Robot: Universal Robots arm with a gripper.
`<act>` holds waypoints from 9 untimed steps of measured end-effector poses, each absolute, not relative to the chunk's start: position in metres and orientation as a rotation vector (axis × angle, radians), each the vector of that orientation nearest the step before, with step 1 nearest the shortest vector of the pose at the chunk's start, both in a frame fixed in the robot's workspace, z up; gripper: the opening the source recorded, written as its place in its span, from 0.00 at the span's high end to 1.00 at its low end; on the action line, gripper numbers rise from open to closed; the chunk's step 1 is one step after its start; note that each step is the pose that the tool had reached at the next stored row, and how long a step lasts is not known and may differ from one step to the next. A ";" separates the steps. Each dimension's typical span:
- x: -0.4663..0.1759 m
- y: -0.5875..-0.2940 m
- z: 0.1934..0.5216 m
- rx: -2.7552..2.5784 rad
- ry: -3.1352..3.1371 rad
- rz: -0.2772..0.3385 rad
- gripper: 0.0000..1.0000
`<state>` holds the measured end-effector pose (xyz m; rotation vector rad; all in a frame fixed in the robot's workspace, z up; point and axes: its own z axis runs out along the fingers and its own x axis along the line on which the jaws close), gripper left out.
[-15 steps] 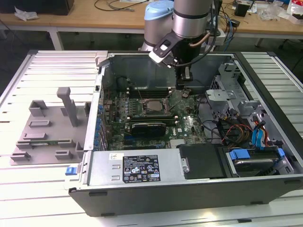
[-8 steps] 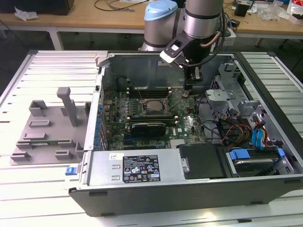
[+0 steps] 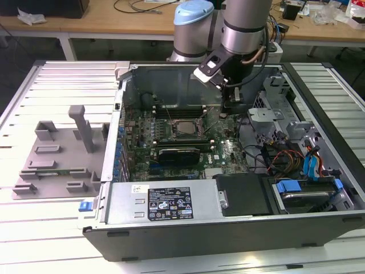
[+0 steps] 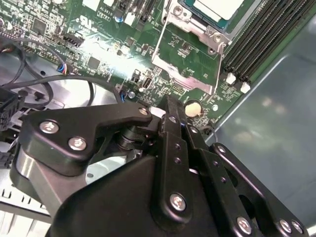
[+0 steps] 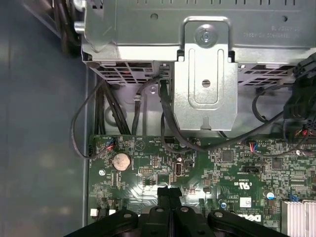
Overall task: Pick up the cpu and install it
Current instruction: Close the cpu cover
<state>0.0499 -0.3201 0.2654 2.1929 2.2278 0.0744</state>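
The cpu (image 3: 185,127) lies flat in the motherboard socket inside the open computer case (image 3: 171,228), its pale silvery top facing up. In the second wrist view the cpu (image 4: 217,7) sits in the socket, with the metal socket frame (image 4: 185,57) swung open beside it. My gripper (image 3: 234,107) hangs over the board toward the exterior view's right of the socket, apart from the cpu. Its black fingers (image 5: 170,195) are pressed together with nothing between them, just above the green board near a coin battery (image 5: 121,159). The second wrist view shows the same shut gripper (image 4: 169,102).
A grey plastic fixture tray (image 3: 57,154) with upright blocks lies outside the case at the exterior view's left. A metal drive cage (image 5: 205,74) and black cables (image 5: 163,118) crowd the board's edge by the gripper. Memory slots (image 4: 261,34) run beside the socket.
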 end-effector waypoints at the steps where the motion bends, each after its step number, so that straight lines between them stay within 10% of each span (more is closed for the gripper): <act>1: 0.050 -0.320 0.264 2.193 2.228 0.073 0.89; 9: 0.050 -0.320 0.255 2.196 2.231 0.067 0.89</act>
